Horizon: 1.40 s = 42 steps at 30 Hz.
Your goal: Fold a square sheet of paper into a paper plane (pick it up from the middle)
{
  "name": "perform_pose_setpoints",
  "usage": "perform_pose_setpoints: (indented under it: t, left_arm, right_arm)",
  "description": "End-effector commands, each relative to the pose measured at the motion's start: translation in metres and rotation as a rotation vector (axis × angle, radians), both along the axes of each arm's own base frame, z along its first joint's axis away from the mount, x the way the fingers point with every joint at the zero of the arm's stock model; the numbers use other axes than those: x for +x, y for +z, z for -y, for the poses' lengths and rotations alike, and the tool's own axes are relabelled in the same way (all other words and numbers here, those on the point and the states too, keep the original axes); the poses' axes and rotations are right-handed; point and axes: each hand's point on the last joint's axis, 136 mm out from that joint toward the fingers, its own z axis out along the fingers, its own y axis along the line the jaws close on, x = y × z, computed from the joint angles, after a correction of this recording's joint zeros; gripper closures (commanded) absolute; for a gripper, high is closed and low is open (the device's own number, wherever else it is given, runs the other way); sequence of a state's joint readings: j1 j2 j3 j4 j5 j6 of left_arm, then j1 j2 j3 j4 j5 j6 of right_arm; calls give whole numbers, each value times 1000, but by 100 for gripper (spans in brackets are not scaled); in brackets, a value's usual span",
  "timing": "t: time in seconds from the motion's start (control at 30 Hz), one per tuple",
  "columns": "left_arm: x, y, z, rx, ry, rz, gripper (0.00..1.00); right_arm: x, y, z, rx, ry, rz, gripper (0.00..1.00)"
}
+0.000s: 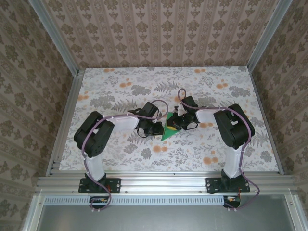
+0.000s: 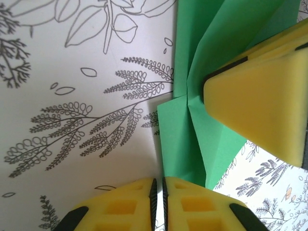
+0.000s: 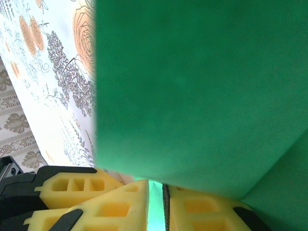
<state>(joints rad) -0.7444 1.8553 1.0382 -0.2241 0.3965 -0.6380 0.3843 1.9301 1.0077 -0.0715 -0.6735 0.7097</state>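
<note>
The green sheet of paper [image 1: 169, 131] lies folded on the table between the two arms, as a triangle pointing toward the near edge. In the left wrist view the paper [image 2: 190, 144] shows layered flaps and creases. My right gripper [image 1: 180, 120] is slightly open on the paper, and its yellow fingers [image 2: 260, 96] stand around a raised fold. Green shows between its jaws [image 3: 156, 202], with the paper [image 3: 192, 86] standing just in front of the camera. My left gripper [image 1: 156, 127] sits at the paper's left edge. Its jaws [image 2: 159, 197] are slightly open with only bare table in the slit.
The floral tablecloth [image 1: 120, 96] covers the whole table. Patterned walls and aluminium rails [image 1: 159, 179] enclose it. Both yellow fingers [image 3: 72, 185] of the left gripper appear low in the right wrist view, close beside the right jaws.
</note>
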Motion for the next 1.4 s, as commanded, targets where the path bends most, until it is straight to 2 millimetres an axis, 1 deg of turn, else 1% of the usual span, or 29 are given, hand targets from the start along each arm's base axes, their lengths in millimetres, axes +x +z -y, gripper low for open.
perform_pose_setpoints:
  t: [0.0,0.17,0.27,0.33,0.4,0.5,0.6,0.7,0.87,0.93,1.0,1.07,1.2,1.37]
  left_arm:
    - [-2,-7,8,9,-32,11,80]
    - [4,13,7,-8,-8,67,73]
    - [6,24,10,-36,-11,90,67]
    - [6,26,8,-28,-14,105,62]
    - [4,26,12,-39,-32,98,60]
    - [1,23,14,0,-56,111,58]
    - [-1,24,18,8,-66,119,56]
    - [3,29,10,68,-38,162,56]
    - [8,39,-6,101,32,200,55]
    - [7,43,-5,74,35,206,51]
    - [5,46,3,30,14,196,50]
    - [0,43,11,4,-19,163,48]
    - [-5,29,20,37,-58,126,48]
    - [-6,18,21,125,-69,114,47]
  right_arm:
    - [-4,1,1,-9,-4,-25,82]
    - [-5,-4,5,-34,-7,-35,84]
    - [-6,-7,5,-39,-7,-38,85]
    - [-6,-7,6,-42,-8,-38,85]
    - [-6,-6,6,-41,-8,-36,86]
    - [-6,-6,6,-42,-9,-37,86]
    - [-6,-7,7,-49,-13,-37,86]
    - [-6,-8,8,-54,-12,-39,87]
    - [-7,-8,8,-56,-11,-41,88]
    - [-7,-8,8,-54,-9,-40,87]
    - [-7,-9,9,-57,-11,-40,87]
    - [-8,-9,8,-55,-11,-40,87]
    - [-8,-9,8,-54,-13,-42,87]
    - [-7,-8,8,-50,-14,-40,87]
